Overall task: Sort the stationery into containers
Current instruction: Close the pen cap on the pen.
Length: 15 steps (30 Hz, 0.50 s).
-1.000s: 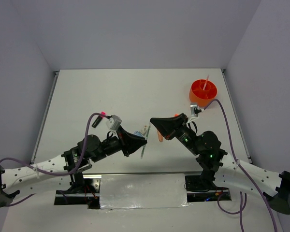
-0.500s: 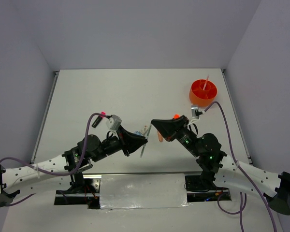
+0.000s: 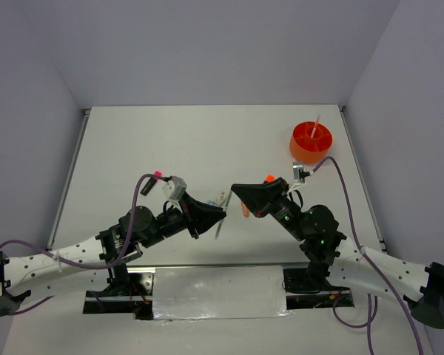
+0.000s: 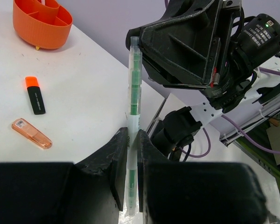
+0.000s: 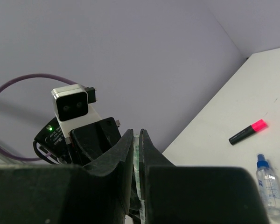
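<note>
The pink-capped highlighter lies flat on the white counter, off to the left of the left jaws and well apart from them. The left jaws sit high over the middle of the counter, closed to a narrow slit on a clear pen with a green core. They hold it around its lower part, and in the left wrist view the rest of the barrel stands straight up out of them.

The upper end of the pen meets the tip of the right jaws, which face the left jaws from close by. The right jaws are pressed together, and in the right wrist view a pale greenish sliver of the pen shows in the thin seam between them. Each pair of jaws therefore has one end of the same pen, which is held off the counter.

A blue-capped clear tube lies on the counter below the right jaws, near the pink-capped highlighter. A peach piece lies flat just beyond the right jaws, and an orange-capped highlighter lies near it. The orange tub stands far to the right of both pairs of jaws, near the far right corner. Its inner dividers are visible, and a thin pale stick leans out of one compartment.
</note>
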{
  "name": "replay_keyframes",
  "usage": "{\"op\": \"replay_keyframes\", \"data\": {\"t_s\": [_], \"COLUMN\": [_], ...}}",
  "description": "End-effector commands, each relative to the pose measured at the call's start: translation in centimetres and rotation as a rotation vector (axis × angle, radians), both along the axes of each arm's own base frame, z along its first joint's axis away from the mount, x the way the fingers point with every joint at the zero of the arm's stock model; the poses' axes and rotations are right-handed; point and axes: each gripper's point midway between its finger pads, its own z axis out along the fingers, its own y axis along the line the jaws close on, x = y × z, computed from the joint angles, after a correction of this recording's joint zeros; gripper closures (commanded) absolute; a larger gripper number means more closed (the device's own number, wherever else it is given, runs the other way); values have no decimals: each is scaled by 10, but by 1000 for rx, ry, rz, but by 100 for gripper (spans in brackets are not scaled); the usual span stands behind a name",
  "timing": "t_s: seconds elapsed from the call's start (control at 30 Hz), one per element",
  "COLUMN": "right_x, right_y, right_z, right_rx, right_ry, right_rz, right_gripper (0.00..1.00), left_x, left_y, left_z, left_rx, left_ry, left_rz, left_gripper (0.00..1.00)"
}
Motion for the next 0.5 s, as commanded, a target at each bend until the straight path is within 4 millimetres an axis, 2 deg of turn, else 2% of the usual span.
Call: {"op": "replay_keyframes", "data": {"t_s": [0.0, 0.03, 0.07, 0.27, 0.3, 0.47], "right_x": [-10, -11, -12, -15, -15, -16], "right_y": [6, 6, 6, 7, 8, 9], "right_z": [-1, 1, 3, 14, 15, 17], "right_rx": [-13, -18, -22, -49, -52, -58], "right_ry": [-29, -38, -46, -77, -81, -89], "right_rz": [45, 51, 55, 61, 62, 68], "right_gripper": [89, 82, 80, 71, 68, 62], "left_x": [1, 0, -1, -4, -4, -3], "left_y": [4, 3, 3, -4, -5, -5], "left_z": [58, 59, 58, 37, 35, 32], "left_rx": [-136, -129, -124, -79, -80, -83], "left_ry": [-120, -135, -142, -145, -143, -137], "left_rz": [15, 11, 4, -31, -34, -29], "left_gripper": [100, 100, 100, 100, 100, 100]}}
